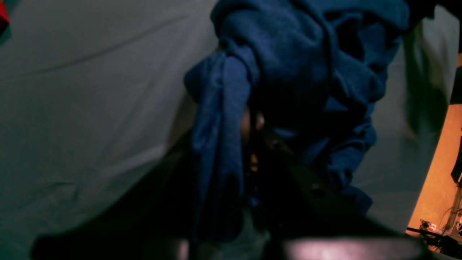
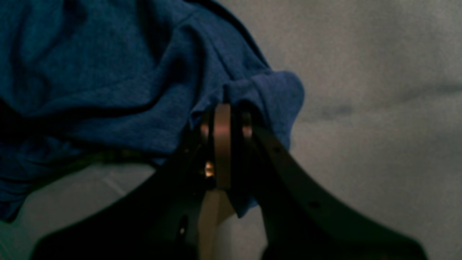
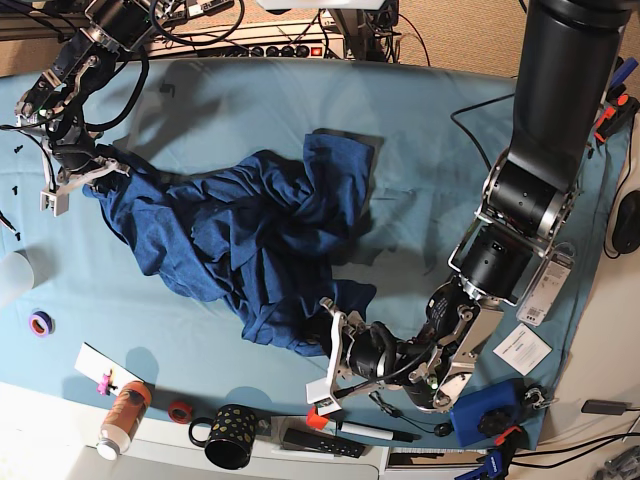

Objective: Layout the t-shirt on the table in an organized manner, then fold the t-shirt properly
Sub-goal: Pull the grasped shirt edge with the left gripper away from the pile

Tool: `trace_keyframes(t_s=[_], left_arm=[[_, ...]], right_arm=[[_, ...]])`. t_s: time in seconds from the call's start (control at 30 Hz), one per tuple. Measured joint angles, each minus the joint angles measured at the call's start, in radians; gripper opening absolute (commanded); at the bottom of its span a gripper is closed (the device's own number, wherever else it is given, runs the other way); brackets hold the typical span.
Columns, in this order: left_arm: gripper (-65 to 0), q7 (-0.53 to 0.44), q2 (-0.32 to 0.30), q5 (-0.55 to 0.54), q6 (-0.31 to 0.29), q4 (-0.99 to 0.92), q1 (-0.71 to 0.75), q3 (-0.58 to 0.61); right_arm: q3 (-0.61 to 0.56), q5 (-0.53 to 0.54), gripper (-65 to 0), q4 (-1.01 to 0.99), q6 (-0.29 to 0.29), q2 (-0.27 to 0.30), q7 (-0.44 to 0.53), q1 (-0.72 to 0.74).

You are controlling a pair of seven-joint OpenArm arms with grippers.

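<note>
The dark navy t-shirt (image 3: 260, 235) lies crumpled across the middle of the teal table (image 3: 440, 150). My right gripper (image 3: 88, 172) is at the far left of the base view. In the right wrist view its fingers (image 2: 222, 144) are shut on a bunched edge of the t-shirt (image 2: 108, 72), held a little above the table (image 2: 379, 72). My left gripper (image 3: 333, 322) is at the shirt's near edge. In the left wrist view it (image 1: 252, 144) is mostly covered by draped t-shirt fabric (image 1: 288, 54) and appears shut on it.
Along the front edge stand a black dotted mug (image 3: 228, 435), an orange bottle (image 3: 122, 418), tape rolls (image 3: 40, 322) and a white cup (image 3: 12, 275). A paper card (image 3: 522, 348) and a blue object (image 3: 480, 415) lie front right. Cables and a power strip (image 3: 290, 45) run along the back.
</note>
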Motion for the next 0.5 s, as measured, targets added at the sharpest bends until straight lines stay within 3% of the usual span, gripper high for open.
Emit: trace_keyframes(t_s=[0.2,0.33,0.43,0.5], left_arm=[[-65.0,-0.181,0.000,0.164,0.015,0.000,0.002,0.000],[-65.0,-0.312,0.002,0.282,0.157,0.000,0.001,0.000],[-65.0,-0.315,0.002,0.315,0.181,0.000,-0.002,0.000],[-62.5,-0.290,0.002,0.315,0.158,0.000,-0.001,0.000]], right_arm=[[0.000,0.000,-65.0,0.000,0.000,0.000,0.000,0.000],[0.000,0.000,-65.0,0.000,0.000,0.000,0.000,0.000],[0.000,0.000,-65.0,0.000,-0.004,0.000,0.000,0.000],[0.000,0.000,-65.0,0.000,-0.012,0.000,0.000,0.000]])
